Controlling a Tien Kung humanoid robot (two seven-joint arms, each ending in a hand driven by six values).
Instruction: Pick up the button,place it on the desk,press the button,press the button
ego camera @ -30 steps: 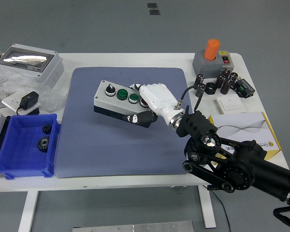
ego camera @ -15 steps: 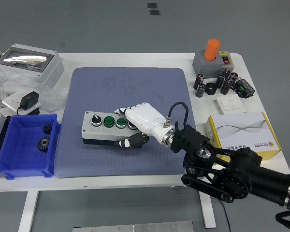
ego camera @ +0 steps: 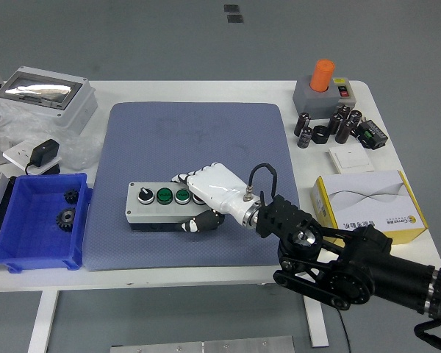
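The button box (ego camera: 156, 205) is a grey box with a black selector knob and green push buttons on top. It lies on the blue-grey mat (ego camera: 191, 140), near the mat's front left. My right hand (ego camera: 198, 203), white with black fingertips, is shut on the box's right end, fingers over the top and thumb on the front face. The right arm (ego camera: 338, 257) comes in from the lower right. My left hand is out of view.
A blue bin (ego camera: 37, 220) with gears stands left of the mat. A grey enclosure (ego camera: 40, 95) and a black adapter (ego camera: 42, 156) lie at the back left. An orange-topped switch box (ego camera: 323, 84), capacitors (ego camera: 342, 123) and a white-yellow box (ego camera: 371, 198) sit on the right.
My right hand carried the button box from the mat's middle toward the front left and lowered it onto the mat, levelling it out.
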